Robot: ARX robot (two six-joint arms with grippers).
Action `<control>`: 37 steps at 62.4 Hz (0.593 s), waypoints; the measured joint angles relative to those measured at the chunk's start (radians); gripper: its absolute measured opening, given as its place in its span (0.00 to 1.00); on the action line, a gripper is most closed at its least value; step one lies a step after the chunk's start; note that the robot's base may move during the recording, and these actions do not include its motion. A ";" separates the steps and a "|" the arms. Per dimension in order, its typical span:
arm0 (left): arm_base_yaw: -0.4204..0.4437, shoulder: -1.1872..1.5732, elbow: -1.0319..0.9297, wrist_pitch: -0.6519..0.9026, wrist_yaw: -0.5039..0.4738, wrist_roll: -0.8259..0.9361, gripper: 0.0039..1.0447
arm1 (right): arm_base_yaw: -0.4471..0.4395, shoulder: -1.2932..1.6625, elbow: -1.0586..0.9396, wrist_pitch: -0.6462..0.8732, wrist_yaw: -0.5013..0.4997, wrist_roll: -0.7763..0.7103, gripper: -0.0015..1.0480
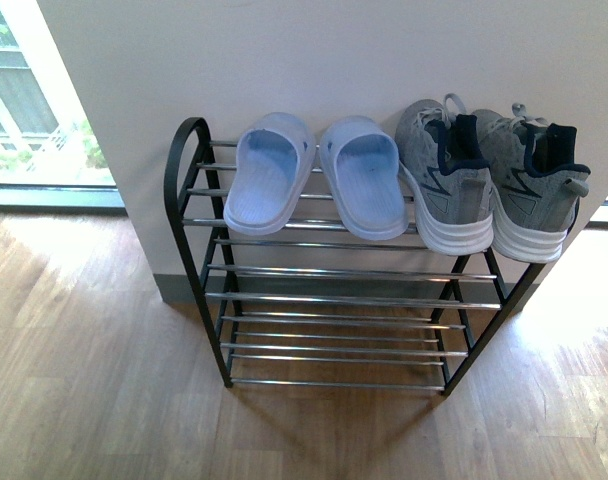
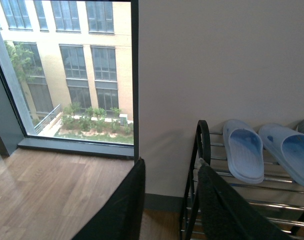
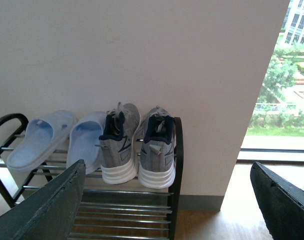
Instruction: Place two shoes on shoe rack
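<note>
Looking across the top tier of the shoe rack [image 1: 189, 150] from left to right, you've got the left blue slide [image 1: 269, 172], the right blue slide [image 1: 366, 177], then the left grey sneaker [image 1: 446, 177] and the right grey sneaker [image 1: 532, 185], all four side by side on the chrome bars against the wall. By my read the placing is done, so your risks now are all about disturbing things.

Each shoe's long axis runs front to back across the bars. The slides lie sole-down, heel ends out toward you, toes at the wall. The sneakers go the same way: heels and white soles face you, toes tucked up against the wall, so they sit tilted.

Watch that right grey sneaker. Its heel hangs past the front bar, right at the rack's right end, and a nudge from your right arm could tip it off onto the wooden floor [image 1: 94, 380]. The slides overhang the front bars a little too, and thin round bars give poor footing.

Your left claw [image 2: 169, 200] shows both fingers spread, nothing between them, just beside the rack's left arch. Your right claw [image 3: 167, 210] is wide apart and empty too, facing the sneakers. Neither arm shows in the front view. Pull away straight, not sideways.
</note>
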 joint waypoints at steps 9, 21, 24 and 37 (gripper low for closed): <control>0.000 0.000 0.000 0.000 0.000 0.000 0.62 | 0.000 0.000 0.000 0.000 0.000 0.000 0.91; 0.000 0.000 0.000 0.000 0.000 0.002 0.93 | 0.000 0.000 0.000 0.000 0.000 0.000 0.91; 0.000 0.000 0.000 0.000 0.000 0.002 0.91 | 0.000 0.000 0.000 0.000 0.000 0.000 0.91; 0.000 0.000 0.000 0.000 0.001 0.002 0.91 | 0.000 0.000 0.000 0.000 0.000 0.000 0.91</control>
